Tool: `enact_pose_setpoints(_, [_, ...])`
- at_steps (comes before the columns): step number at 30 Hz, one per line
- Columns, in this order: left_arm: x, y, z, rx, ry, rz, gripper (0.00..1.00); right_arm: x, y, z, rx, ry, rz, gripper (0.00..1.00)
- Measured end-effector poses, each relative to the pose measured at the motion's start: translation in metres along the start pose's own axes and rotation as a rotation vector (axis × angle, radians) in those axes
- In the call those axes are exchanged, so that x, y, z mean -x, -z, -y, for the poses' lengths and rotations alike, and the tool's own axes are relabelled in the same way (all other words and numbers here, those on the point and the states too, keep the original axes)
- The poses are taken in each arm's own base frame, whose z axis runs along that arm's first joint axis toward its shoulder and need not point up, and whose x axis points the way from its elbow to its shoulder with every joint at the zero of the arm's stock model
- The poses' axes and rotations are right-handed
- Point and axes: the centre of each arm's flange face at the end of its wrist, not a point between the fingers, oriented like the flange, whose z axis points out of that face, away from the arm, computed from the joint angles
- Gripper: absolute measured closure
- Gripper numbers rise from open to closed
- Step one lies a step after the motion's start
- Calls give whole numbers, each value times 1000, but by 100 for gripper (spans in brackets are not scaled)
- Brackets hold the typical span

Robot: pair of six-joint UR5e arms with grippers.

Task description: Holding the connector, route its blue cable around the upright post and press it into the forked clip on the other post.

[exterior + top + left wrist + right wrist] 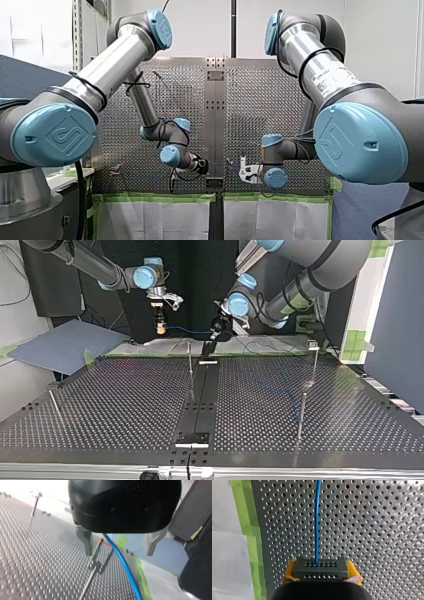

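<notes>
Top view, from its left: my right gripper [160, 328] hangs near the table's far edge. The blue cable [190, 331] spans from it to my left gripper [216, 335]. Only the right wrist view shows yellow pads clamped on the dark connector [320, 568]. Only the left wrist view shows metal fingers [86, 542] spread, the cable loose between them, and a forked clip [97, 563] ahead. The perforated table [125, 405] has green tape [249, 530] along its edge.
</notes>
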Motion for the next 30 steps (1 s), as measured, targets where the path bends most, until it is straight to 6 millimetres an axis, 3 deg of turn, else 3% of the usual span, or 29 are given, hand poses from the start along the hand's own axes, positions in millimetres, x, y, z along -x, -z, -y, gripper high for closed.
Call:
enact_pose_setpoints(16, [-1, -1, 12, 52, -39, 44, 0, 0, 0, 2, -29, -8, 7, 100])
enact_pose_setpoints(30, [-11, 6, 39, 107, -131, 45, 0, -1, 0, 13, -146, -32, 0, 100])
